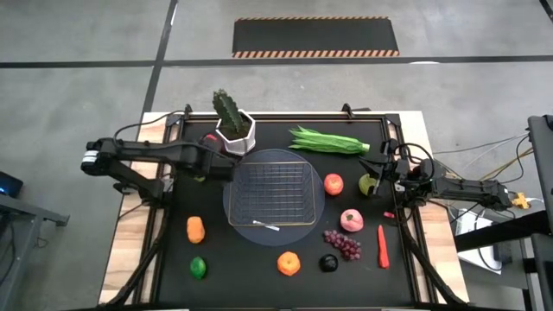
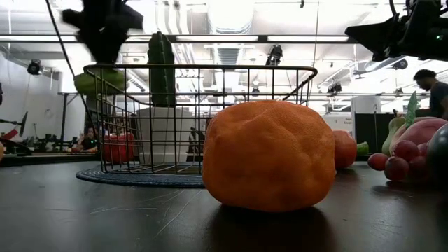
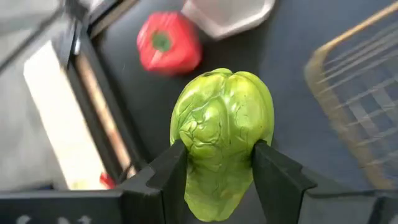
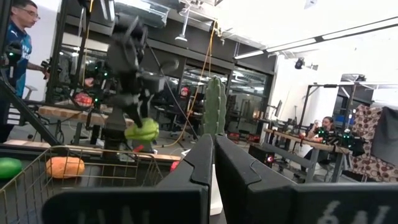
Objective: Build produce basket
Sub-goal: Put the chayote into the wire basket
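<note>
The left gripper [image 3: 217, 165] clamps a green pepper [image 3: 222, 140] between its two dark fingers [image 3: 166, 177], the pepper's stem end pointing away from the wrist. Beyond the held pepper a red pepper [image 3: 169, 42] rests on the black table [image 3: 286, 74], with the white cactus pot [image 3: 229, 14] just past it; the wire basket [image 3: 364, 93] stands off to one side of the jaws, its rim near but apart from the pepper. From overhead, the left gripper [image 1: 204, 167] hangs just outside the basket's [image 1: 275, 192] rim, close to the potted cactus [image 1: 232, 121].

The right gripper [image 1: 381, 177] waits on the opposite side of the basket with its fingers [image 4: 199, 163] pressed together and nothing between them, a green apple [image 1: 367, 184] close to its tip and a red apple [image 1: 333, 183] between it and the basket.

The basket sits empty of produce at the middle of the table. Other pieces lie scattered around it: a green bean bunch [image 1: 328, 141], purple grapes [image 1: 343, 243], a red chili [image 1: 383, 245], a lime [image 1: 199, 267] and an orange [image 1: 289, 263], which looms in front of the basket in the low view.
</note>
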`<state>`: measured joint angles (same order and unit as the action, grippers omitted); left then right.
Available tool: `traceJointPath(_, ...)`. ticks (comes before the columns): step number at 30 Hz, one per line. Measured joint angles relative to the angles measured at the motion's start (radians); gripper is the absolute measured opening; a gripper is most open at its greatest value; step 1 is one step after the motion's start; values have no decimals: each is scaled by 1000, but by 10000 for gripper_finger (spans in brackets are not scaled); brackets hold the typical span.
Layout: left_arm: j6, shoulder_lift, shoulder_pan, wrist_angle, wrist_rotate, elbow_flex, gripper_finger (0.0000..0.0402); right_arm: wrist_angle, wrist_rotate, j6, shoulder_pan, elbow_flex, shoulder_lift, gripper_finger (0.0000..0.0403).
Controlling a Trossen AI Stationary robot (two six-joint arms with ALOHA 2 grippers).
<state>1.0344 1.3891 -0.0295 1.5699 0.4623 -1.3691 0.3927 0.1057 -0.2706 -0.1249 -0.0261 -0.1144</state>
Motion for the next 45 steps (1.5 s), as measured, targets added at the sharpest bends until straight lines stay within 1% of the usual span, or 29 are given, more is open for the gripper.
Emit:
traceJointPath(4,-152,79,-1,0,12,-173,141,-5,0,1,0,0,0,9)
traceJointPath(7,-321,149,-21,-41,10,-271,141,-26,0,1,0,0,0,9)
traceJointPath(11,-543,249,-62,-149,-34,-340,141,-44,0,1,0,0,0,9)
traceJointPath(15,-674,340,-93,-229,-58,-365,141,-45,0,9,0,0,0,9)
traceJointPath(17,-698,380,-99,-231,-60,-379,141,-50,0,10,0,0,0,9)
traceJointPath(23,-701,455,-101,-272,-97,-398,141,-56,0,9,0,0,0,9)
traceJointPath(36,-702,474,-103,-341,-104,-391,141,-57,0,8,0,0,0,9)
traceJointPath(41,-702,474,-103,-359,-104,-371,141,-94,0,8,0,0,0,9)
traceJointPath(45,-718,474,-103,-358,-102,-327,141,-120,0,8,0,0,0,9)
